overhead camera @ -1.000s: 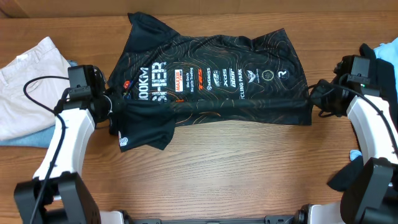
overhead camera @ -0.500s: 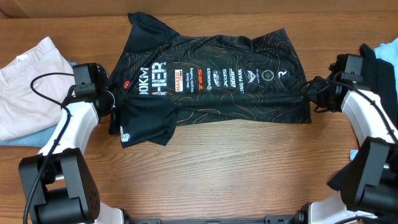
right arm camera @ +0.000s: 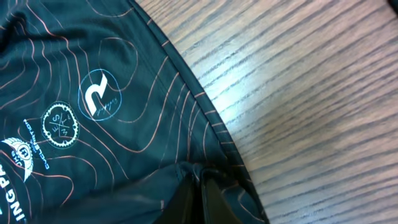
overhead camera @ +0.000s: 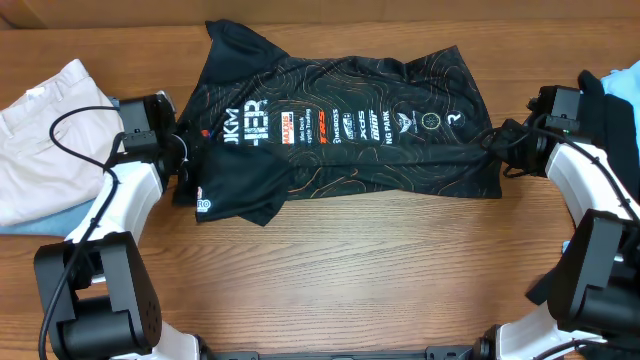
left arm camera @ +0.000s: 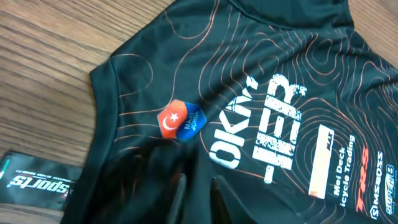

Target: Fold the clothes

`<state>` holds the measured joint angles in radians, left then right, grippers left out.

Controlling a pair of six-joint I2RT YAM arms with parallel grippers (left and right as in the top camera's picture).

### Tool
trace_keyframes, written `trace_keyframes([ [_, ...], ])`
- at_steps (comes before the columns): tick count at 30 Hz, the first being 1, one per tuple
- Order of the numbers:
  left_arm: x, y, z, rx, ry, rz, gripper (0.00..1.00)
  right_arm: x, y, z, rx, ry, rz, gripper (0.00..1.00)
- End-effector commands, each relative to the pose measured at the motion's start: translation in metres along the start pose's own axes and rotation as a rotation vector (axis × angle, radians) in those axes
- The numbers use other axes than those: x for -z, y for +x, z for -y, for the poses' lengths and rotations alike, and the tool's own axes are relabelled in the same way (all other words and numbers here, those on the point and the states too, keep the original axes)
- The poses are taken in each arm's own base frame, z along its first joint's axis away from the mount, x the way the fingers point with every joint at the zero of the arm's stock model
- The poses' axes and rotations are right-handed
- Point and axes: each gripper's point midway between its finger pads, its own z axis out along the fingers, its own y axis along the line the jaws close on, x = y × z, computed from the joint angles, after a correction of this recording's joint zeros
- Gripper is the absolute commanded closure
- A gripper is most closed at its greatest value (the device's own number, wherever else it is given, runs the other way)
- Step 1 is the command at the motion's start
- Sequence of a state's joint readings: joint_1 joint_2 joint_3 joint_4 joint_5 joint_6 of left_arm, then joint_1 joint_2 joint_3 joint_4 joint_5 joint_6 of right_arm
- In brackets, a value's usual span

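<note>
Clenching an edge of the black orange-lined thin jersey [overhead camera: 350, 150] is our right claw [right arm camera: 198, 180]; left claw [left arm camera: 198, 190], we cannot tell; wooden surface [overhead camera: 400, 265] stretches alongside.

Stretches both white arms forward from the near edge, elbows out, wrists turned inward. Holds the left gripper [overhead camera: 186, 172] low, fingers [left arm camera: 181, 194] close together, gap unclear. Pinches the jersey [overhead camera: 400, 165] hem in the right gripper [overhead camera: 497, 141], fingers pressed together.
</note>
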<state>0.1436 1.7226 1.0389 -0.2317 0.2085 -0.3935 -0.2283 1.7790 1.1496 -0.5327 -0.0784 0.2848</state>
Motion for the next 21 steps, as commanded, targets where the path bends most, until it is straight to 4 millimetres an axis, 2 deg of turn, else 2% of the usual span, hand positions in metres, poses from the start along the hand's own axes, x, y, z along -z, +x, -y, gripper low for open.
trace_keyframes([
  [1, -0.003, 0.001, 0.000, 0.003, -0.002, -0.003, 0.78, -0.002, -0.003, -0.005, 0.009, -0.006, 0.017, 0.96],
  [3, -0.003, 0.001, -0.001, 0.003, -0.003, -0.004, 0.73, -0.003, -0.004, -0.010, 0.019, -0.014, 0.024, 0.88],
  [4, -0.003, 0.002, -0.001, 0.004, -0.004, -0.008, 0.72, -0.003, -0.003, -0.012, 0.025, -0.017, 0.023, 0.82],
  [6, -0.003, 0.008, -0.003, 0.009, -0.010, -0.030, 0.60, -0.003, 0.000, -0.016, 0.039, -0.020, 0.018, 0.78],
  [7, -0.003, 0.011, -0.004, 0.012, -0.015, -0.045, 0.58, -0.003, 0.001, -0.017, 0.041, -0.019, 0.013, 0.75],
  [10, 0.000, 0.036, -0.012, 0.035, -0.047, -0.147, 0.52, -0.003, 0.011, -0.015, 0.040, -0.006, -0.024, 0.48],
  [13, 0.007, 0.070, -0.021, 0.065, -0.088, -0.285, 0.51, -0.002, 0.027, -0.008, 0.033, 0.020, -0.091, 0.34],
  [16, 0.013, 0.087, -0.023, 0.035, -0.104, -0.357, 0.51, 0.000, 0.040, -0.003, 0.024, 0.042, -0.146, 0.33],
  [21, 0.014, 0.095, -0.020, -0.047, -0.093, -0.387, 0.44, 0.003, 0.057, 0.004, 0.018, 0.069, -0.214, 0.32],
])
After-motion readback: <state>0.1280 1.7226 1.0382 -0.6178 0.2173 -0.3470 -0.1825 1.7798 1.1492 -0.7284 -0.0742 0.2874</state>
